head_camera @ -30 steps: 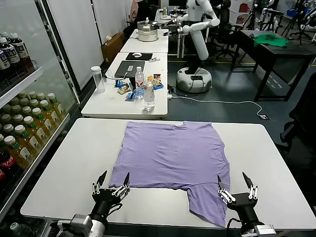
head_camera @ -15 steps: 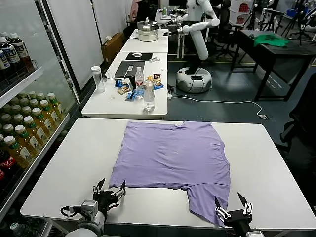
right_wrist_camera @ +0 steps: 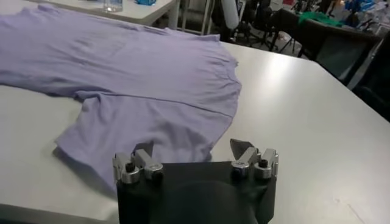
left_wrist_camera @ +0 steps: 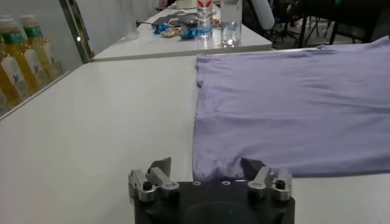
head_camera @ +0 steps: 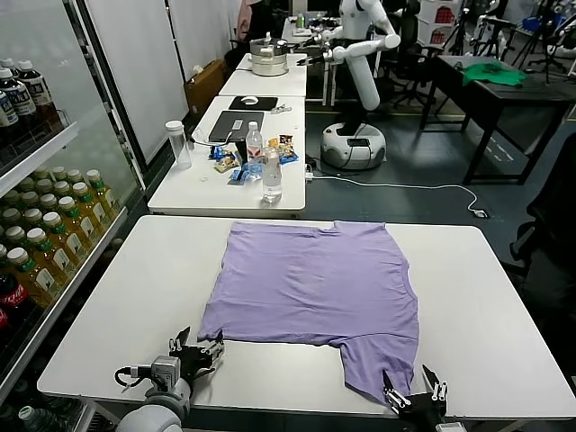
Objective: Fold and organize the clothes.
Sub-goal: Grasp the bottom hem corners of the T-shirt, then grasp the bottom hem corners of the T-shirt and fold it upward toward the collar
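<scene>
The lavender T-shirt [head_camera: 315, 283] lies spread flat on the white table [head_camera: 135, 315], plain face up, with one sleeve [head_camera: 382, 364] reaching toward the table's front edge. My left gripper [head_camera: 193, 348] is open and empty, low at the front edge just before the shirt's near left corner [left_wrist_camera: 204, 167]. My right gripper [head_camera: 412, 394] is open and empty at the front edge, just before the sleeve's end [right_wrist_camera: 134, 137]. In the left wrist view my left gripper [left_wrist_camera: 207, 170] straddles the corner; in the right wrist view my right gripper [right_wrist_camera: 194, 152] straddles the sleeve edge.
A second white table [head_camera: 225, 171] with bottles [head_camera: 271, 175] and snacks stands beyond. Drink shelves [head_camera: 40, 243] line the left. Another robot [head_camera: 360, 81] and a dark table with a green cloth [head_camera: 490, 74] stand at the back.
Both grippers have come down toward the shirt's near edge. The shirt has not moved.
</scene>
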Tool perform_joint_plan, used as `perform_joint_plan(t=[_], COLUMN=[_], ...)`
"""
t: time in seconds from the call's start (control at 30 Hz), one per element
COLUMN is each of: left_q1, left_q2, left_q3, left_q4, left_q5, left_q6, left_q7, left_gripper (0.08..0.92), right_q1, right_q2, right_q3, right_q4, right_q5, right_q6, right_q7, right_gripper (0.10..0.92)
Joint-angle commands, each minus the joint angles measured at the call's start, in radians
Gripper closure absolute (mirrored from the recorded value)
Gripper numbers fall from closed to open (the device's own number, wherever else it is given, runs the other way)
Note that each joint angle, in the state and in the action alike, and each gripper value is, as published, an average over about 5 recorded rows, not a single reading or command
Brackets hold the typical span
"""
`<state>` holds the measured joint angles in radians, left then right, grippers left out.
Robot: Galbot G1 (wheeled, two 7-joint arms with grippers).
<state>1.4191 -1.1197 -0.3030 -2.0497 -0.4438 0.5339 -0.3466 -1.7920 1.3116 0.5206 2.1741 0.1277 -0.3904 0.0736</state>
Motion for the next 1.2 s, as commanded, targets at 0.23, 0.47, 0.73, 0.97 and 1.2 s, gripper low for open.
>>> perform_joint_plan(t=[0.23, 0.47, 0.73, 0.97, 1.2], left_q1=[0.018, 0.037, 0.073, 0.049, -0.009], left_q2=[0.005, 0.016, 0.037, 0.053, 0.072], left_q3=[0.01, 0.003, -0.025, -0.041, -0.037], left_q4=[-0.028, -0.057, -0.142, -0.168, -0.157], left_q5=[-0.029, -0.03, -0.043, -0.104, -0.143], left_q6=[-0.012, -0.036, -0.094, -0.114, -0.118], left_q7=[0.025, 0.028, 0.037, 0.043, 0.054], left_gripper=[0.623, 0.81, 0.846, 0.847, 0.847], right_q1=[-0.017, -0.031, -0.021, 0.041, 0.169], right_q2=[0.002, -0.01, -0.034, -0.061, -0.092], right_q3=[0.004, 0.027, 0.069, 0.128, 0.151], right_q4=[0.012, 0.088, 0.167, 0.181, 0.112], right_q5=[0.049, 0.066, 0.093, 0.145, 0.184], right_q6=[-0.019, 0.008, 0.03, 0.035, 0.031], right_q7=[-0.012, -0.038, -0.051, -0.047, -0.028], right_gripper=[0.629, 0.837, 0.915, 0.915, 0.915])
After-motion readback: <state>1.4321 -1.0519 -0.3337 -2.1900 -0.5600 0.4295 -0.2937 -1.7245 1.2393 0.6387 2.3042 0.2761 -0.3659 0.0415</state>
